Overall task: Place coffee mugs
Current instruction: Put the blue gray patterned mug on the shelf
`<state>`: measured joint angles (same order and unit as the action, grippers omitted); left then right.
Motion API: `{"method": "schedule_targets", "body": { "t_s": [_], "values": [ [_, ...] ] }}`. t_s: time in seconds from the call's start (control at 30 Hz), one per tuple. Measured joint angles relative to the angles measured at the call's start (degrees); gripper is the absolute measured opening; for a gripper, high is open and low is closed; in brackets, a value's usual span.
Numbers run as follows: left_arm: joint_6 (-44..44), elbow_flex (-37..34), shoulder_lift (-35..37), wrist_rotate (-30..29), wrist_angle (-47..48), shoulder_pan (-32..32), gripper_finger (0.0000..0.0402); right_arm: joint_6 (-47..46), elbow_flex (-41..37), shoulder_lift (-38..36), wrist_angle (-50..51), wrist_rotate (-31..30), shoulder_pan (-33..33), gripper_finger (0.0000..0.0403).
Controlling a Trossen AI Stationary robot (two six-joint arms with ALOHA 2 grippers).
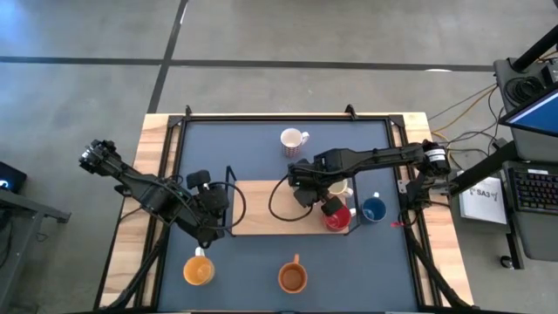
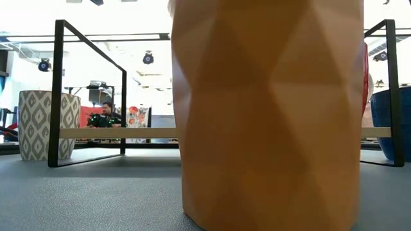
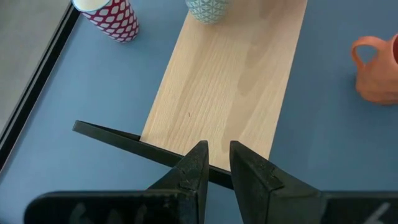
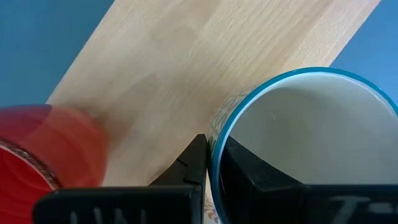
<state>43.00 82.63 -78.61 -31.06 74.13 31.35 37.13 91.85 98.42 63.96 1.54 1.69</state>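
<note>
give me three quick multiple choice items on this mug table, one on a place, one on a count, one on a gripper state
1. Where does the blue mug stand?
A. on the wooden board
B. on the mat, just off the board's right end
C. beside the left arm

2. How many orange mugs stand along the table's near edge?
A. one
B. two
C. three

3. How is the right gripper?
A. wide open in the air
B. shut on a mug's rim
C. out of sight

Answers:
1 B, it sits on the mat past the wooden board.
2 B, one orange mug and another.
3 B, its fingers pinch the teal-rimmed mug.
</note>
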Motion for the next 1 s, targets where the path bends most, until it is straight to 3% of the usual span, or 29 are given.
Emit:
{"method": "schedule_targets", "body": {
  "t_s": [0.53, 1.0],
  "values": [
    [-0.01, 0.00, 0.02, 0.02, -0.09, 0.00, 0.0048, -1.58, 0.02, 2.29, 0.07, -0.02, -0.24, 0.0026],
    [1.23, -0.02, 0.02, 0.35, -0.17, 0.00, 0.0048, -3.04, 0.91, 1.43, 0.31, -0.04, -0.35, 0.0100]
  ]
}}
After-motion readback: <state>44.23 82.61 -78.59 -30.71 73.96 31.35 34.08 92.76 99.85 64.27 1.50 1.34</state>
